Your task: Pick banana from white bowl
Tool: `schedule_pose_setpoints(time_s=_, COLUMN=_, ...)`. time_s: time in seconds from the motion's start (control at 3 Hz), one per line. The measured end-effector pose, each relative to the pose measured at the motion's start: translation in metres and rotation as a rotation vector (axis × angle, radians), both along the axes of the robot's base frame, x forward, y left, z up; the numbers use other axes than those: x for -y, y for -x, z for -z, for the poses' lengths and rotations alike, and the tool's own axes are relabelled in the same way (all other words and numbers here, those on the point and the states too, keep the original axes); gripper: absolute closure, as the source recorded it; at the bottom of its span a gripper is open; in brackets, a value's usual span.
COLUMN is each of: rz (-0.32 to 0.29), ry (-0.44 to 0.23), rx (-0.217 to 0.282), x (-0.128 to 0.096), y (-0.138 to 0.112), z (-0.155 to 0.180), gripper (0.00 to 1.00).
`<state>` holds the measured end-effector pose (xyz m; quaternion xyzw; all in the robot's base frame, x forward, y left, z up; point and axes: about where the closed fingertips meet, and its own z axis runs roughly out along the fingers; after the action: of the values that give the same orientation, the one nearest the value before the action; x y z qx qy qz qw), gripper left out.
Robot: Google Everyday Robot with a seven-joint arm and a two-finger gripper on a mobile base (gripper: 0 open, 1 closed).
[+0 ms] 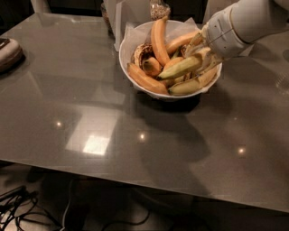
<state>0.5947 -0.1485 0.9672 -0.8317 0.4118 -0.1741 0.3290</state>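
The white bowl (pixel 135 79) stands on the grey table at the back centre, lined with white paper and filled with several bananas. The greenish-yellow banana (pixel 179 68) lies across the top of the pile, dark tip to the left, its right end at my gripper (pixel 203 53). The gripper reaches into the bowl from the upper right on a white arm (pixel 244 22) and is shut on that right end. Orange-toned ripe bananas (pixel 158 38) lie behind and left of it. Another pale banana (pixel 192 85) lies along the bowl's front rim.
A glass jar (pixel 159 8) and a white sheet or container (pixel 124 18) stand just behind the bowl. A rounded dark and pale object (pixel 6 53) sits at the table's left edge. Cables (pixel 18 207) lie on the floor under the front edge.
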Motion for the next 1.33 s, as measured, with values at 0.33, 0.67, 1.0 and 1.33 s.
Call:
schedule_pose_setpoints(time_s=0.33, rz=0.018, ry=0.021, rx=0.04, x=0.009, y=0.008, z=-0.018, gripper=1.0)
schedule_pose_setpoints(time_s=0.67, rz=0.05, ry=0.051, rx=0.076, x=0.021, y=0.021, z=-0.037, gripper=1.0)
schedule_pose_setpoints(time_s=1.0, rz=0.08, ry=0.08, rx=0.104, x=0.032, y=0.037, z=-0.056, gripper=1.0)
schedule_pose_setpoints(time_s=1.33, rz=0.105, ry=0.076, rx=0.112, x=0.043, y=0.054, z=-0.073, gripper=1.0)
